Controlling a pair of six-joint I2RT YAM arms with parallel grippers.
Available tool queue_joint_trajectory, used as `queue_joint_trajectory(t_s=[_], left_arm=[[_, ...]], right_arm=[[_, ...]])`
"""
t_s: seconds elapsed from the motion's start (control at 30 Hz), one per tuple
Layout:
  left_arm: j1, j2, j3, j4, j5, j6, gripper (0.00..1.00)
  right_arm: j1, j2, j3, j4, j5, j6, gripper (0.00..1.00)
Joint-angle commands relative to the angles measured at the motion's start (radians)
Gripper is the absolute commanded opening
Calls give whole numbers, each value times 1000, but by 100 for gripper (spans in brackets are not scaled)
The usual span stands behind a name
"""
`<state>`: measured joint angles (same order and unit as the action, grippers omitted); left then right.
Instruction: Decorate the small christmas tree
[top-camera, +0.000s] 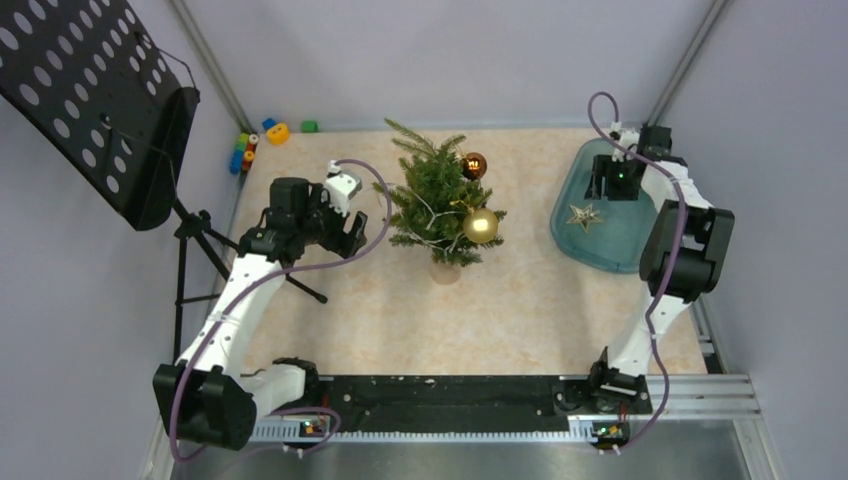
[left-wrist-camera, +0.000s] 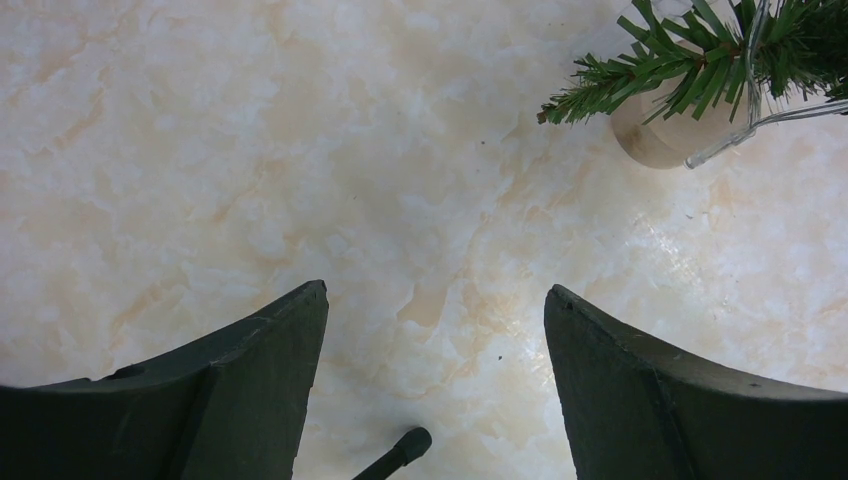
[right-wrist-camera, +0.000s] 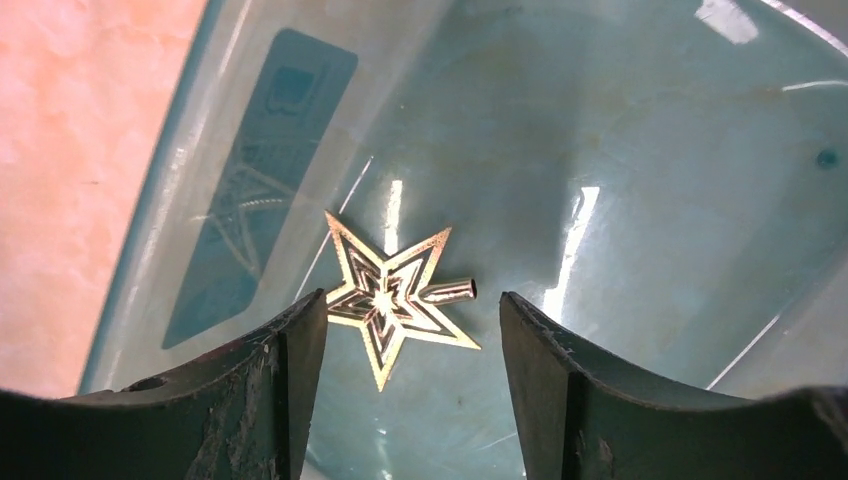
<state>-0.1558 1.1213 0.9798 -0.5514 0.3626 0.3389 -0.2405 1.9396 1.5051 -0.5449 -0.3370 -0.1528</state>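
The small christmas tree (top-camera: 440, 205) stands upright near the middle of the tabletop (top-camera: 520, 310) on its round pale base (left-wrist-camera: 655, 140). It already carries 2 ornaments: a gold bauble (top-camera: 480, 226) on its right side and a dark red bauble (top-camera: 474, 165) higher up toward the back. A clear wire (left-wrist-camera: 755, 70) threads through the branches, and the tip looks bare.

Just left of the tree, the left pincer (left-wrist-camera: 435, 295) hovers over bare tabletop, jaws spread wide with nothing between them. The tree's base is apart from its fingers.

Well to the right of the tree sits a teal tray (top-camera: 565, 235). A gold star (right-wrist-camera: 395, 300) lies flat on its floor, with a short tube (right-wrist-camera: 452, 292) jutting from its middle away from the tree. The right pincer (right-wrist-camera: 412, 297) hangs over the star, jaws wide apart and gripping nothing. The star shows between the 2 fingertips, slightly nearer the one on the tree's side. I cannot tell how high above the tray floor the tips are.

The step in hand looks like picking up the star for the treetop. A thin flat piece on smooth plastic will probably skate or flip if 1 finger reaches it first. The pincer should therefore shift a touch toward the tree to centre the star, then come straight down. It should close slowly across the star's body and leave the tube mouth free, since that presumably slips over the tip. The lift should clear the tray wall before the arm swings toward the tree.
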Motion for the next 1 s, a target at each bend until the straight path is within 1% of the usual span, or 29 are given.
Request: queue_joint_trajectory(t_s=[0.0, 0.07, 0.17, 0.27, 0.37, 0.4, 0.47, 0.53, 0.6, 0.73, 0.8, 0.9, 0.97], left_arm=[[4, -22, 37, 1, 22, 12, 84], [4, -17, 37, 4, 24, 12, 84], [4, -18, 39, 4, 23, 12, 84], [4, -22, 39, 1, 19, 14, 84], [4, -20, 40, 1, 21, 14, 84], [4, -20, 40, 2, 22, 14, 84], [4, -22, 40, 1, 27, 14, 84], [4, -22, 39, 2, 28, 14, 84], [4, -25, 38, 2, 28, 13, 84], [2, -29, 40, -1, 33, 13, 84], [1, -33, 40, -1, 33, 14, 84], [-1, -37, 43, -2, 36, 14, 84], [-2, -39, 43, -3, 36, 14, 84]], right_arm=[[48, 30, -30, 30, 81, -73, 63], [53, 32, -43, 65, 110, -58, 62], [54, 50, -39, 88, 184, 3, 56], [56, 55, -56, 100, 214, 53, 51], [54, 49, -85, 99, 382, 115, 47], [52, 43, -97, 99, 414, 123, 45], [48, 26, -121, 94, 447, 132, 41], [47, 5, -135, 90, 470, 134, 40], [47, -21, -140, 73, 461, 132, 40], [48, -92, -134, 50, 357, 130, 40], [48, -117, -112, 10, 293, 120, 41], [48, -114, -62, -88, 259, 131, 47], [56, -127, -96, -90, 287, 138, 52]])
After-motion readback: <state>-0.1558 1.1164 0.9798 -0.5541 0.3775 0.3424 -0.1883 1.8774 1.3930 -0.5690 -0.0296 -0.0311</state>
